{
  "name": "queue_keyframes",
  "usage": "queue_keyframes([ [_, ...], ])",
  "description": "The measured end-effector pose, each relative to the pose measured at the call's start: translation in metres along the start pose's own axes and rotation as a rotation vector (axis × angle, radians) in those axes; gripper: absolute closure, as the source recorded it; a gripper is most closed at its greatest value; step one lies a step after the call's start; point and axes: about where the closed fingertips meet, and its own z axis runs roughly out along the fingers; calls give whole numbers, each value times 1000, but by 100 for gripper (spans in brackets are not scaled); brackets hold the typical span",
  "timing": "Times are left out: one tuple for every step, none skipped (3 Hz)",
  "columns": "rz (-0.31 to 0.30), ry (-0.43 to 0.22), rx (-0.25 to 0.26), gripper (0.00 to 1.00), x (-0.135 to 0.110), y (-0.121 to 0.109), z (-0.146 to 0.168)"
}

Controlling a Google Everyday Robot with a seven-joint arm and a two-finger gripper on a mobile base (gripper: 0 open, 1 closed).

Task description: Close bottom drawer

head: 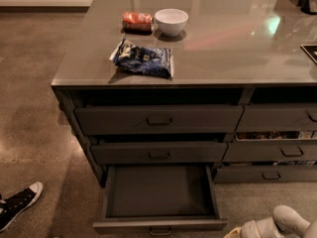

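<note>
Approach step: wide dark grey bottom drawer [158, 192] fully open at lower centre. White gripper [237, 231] low at bottom right, near its front corner; open or closed, cannot tell. Next: press flat front straight inward.

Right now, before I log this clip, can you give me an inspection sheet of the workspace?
Surface: grey countertop, glossy, with light reflections.
Job's things: bottom drawer pulled far out, its dark interior holding nothing.
Clutter: blue snack bag, orange-red can or packet and white bowl, all on the countertop.
Gripper: gripper low at the bottom right edge of the view, just right of the drawer front; contact cannot be told.
Cables: nothing seen.
Surroundings: brown floor; black sneaker at lower left; neighbouring drawer stack on the right.
</note>
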Motion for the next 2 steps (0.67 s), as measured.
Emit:
queue_keyframes([
  [-8, 3, 1, 100, 7, -8, 26],
  [-27, 7, 61, 100, 2, -12, 42],
])
